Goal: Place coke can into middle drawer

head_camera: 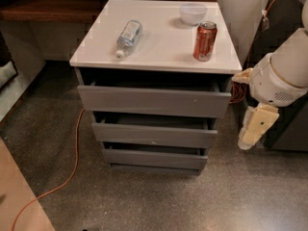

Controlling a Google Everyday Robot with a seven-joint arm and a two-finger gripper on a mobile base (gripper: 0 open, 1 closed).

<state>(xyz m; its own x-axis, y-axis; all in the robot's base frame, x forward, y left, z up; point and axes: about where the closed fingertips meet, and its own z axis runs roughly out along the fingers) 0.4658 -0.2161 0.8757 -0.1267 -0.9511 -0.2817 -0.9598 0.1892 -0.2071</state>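
Note:
The coke can (205,41) stands upright near the right front of the white top of the grey drawer cabinet (159,52). Below it, the middle drawer (154,134) is pulled out a little, a white speck on its front's lower edge. The drawers above and below it also stand slightly out. My gripper (254,128) hangs pointing down at the far right, beside the cabinet's right side a little above the height of the white top. It is nearer the camera and to the right of the can and holds nothing I can see.
A clear water bottle (129,37) lies on its side on the top's left half. A white bowl (192,13) sits behind the can. An orange cable (73,165) runs over the floor at left. A dark cabinet (288,129) stands behind my arm.

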